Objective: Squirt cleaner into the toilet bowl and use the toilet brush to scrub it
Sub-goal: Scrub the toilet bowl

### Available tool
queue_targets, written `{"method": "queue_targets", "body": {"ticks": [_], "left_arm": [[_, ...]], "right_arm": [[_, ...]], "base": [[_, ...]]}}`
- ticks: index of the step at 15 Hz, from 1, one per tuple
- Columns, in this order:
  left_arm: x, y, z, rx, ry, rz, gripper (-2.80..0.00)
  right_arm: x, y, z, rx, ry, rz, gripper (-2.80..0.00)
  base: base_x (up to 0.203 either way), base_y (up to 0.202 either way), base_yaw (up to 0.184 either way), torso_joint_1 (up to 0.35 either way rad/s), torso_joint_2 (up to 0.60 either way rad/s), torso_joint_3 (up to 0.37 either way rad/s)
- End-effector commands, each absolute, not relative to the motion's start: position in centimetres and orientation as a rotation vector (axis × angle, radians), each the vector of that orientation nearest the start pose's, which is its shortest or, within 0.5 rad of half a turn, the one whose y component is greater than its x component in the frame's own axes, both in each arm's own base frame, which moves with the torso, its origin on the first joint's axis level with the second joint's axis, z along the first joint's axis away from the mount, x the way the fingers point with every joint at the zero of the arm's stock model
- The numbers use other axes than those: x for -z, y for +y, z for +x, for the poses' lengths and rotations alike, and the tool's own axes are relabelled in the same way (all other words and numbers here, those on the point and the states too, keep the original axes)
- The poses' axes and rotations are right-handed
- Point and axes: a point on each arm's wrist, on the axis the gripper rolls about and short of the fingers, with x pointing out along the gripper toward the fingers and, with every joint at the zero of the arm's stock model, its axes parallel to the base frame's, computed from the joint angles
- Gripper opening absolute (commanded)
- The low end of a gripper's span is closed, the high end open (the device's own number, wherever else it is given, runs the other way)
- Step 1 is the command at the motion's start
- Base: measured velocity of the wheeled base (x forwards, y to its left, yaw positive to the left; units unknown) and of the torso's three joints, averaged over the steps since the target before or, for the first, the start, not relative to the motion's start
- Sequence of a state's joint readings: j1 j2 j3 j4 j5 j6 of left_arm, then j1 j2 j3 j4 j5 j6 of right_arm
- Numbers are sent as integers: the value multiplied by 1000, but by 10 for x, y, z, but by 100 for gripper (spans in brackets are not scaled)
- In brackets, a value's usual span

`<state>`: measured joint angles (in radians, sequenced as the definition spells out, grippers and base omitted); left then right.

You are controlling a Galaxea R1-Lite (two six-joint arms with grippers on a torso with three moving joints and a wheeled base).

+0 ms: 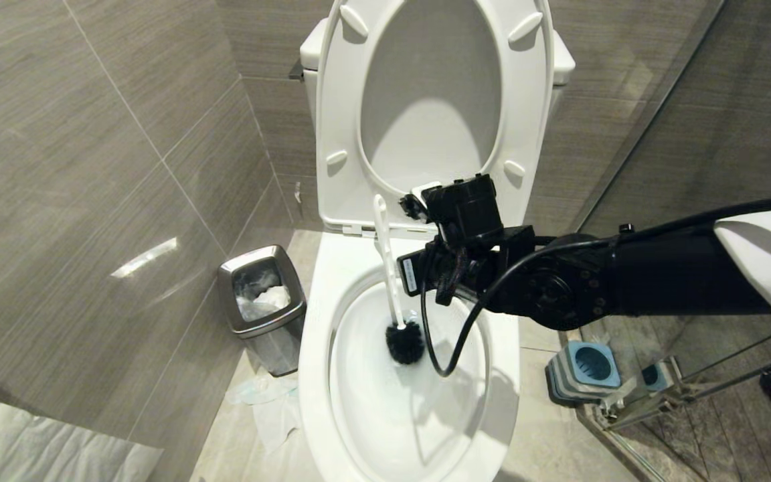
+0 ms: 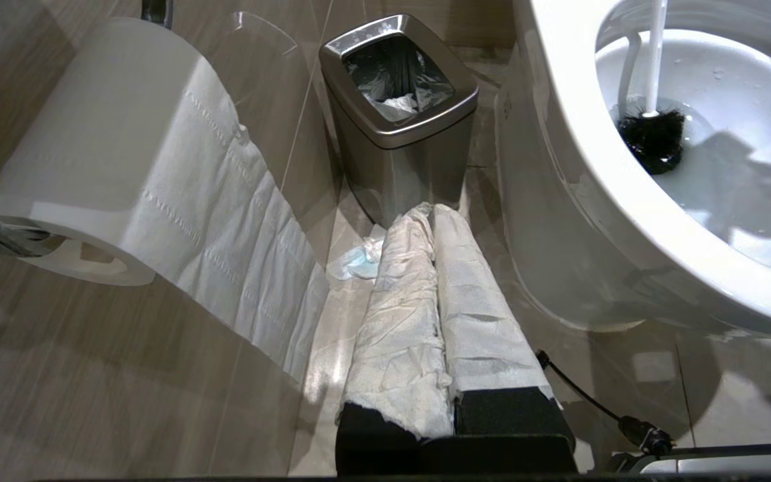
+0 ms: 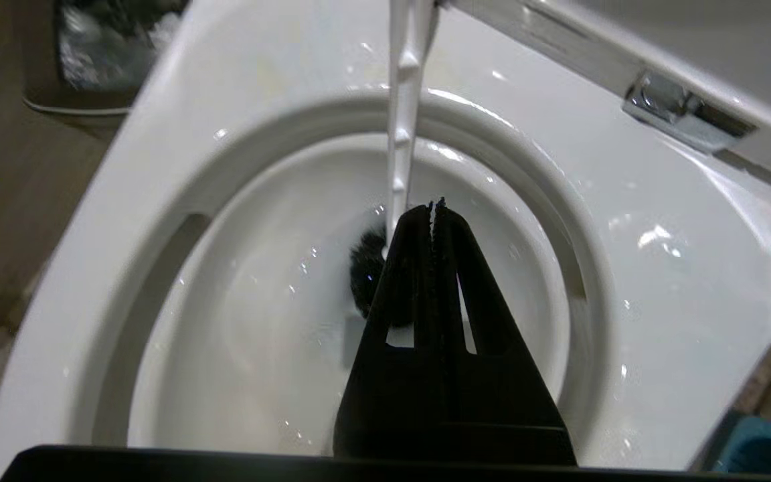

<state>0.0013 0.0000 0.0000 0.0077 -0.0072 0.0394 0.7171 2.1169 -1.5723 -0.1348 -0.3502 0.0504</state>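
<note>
The white toilet bowl (image 1: 318, 321) stands open, its seat and lid (image 1: 526, 134) raised. The toilet brush (image 1: 389, 268) stands tilted in the basin, black head (image 1: 404, 343) down at the water. My right gripper (image 1: 404, 271) reaches over the bowl from the right, fingers shut on nothing. In the right wrist view its tips (image 3: 434, 204) lie against or just before the white handle (image 3: 402, 120); I cannot tell which. My left gripper (image 2: 429, 213), fingers wrapped in white paper, hangs shut low beside the bowl (image 2: 559, 147). No cleaner can be made out.
A steel waste bin (image 1: 262, 301) stands left of the toilet with crumpled tissue (image 1: 272, 402) on the floor by it. A toilet-paper roll (image 2: 124, 147) hangs on the left wall. The blue-and-grey brush holder (image 1: 586, 371) sits right of the toilet, by a glass partition (image 1: 660, 134).
</note>
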Motion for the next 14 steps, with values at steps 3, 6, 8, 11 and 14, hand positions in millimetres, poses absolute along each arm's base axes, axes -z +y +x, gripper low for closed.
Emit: {"method": "queue_targets", "body": {"ticks": [3,6,8,11,14], "left_arm": [[-74,0,-23,6,9,40,-280],[-74,0,-23,6,9,40,-280],[-74,0,-23,6,11,40,-280],[-74,0,-23,6,10,40,-280],[-74,0,-23,6,11,40,-280]], "right_arm": [[-178,291,341,-356,373,-172,0],[-174,297,347,-357,366,-166,0],[-173,302,353,-355,355,-158,0],[-161,311,366,-348,348,-160,0],[-150,322,380,-344,332,-154,0]], "base": [[0,0,0,0,0,0],[0,0,0,0,0,0],[0,0,0,0,0,0],[0,0,0,0,0,0],[0,0,0,0,0,0]]}}
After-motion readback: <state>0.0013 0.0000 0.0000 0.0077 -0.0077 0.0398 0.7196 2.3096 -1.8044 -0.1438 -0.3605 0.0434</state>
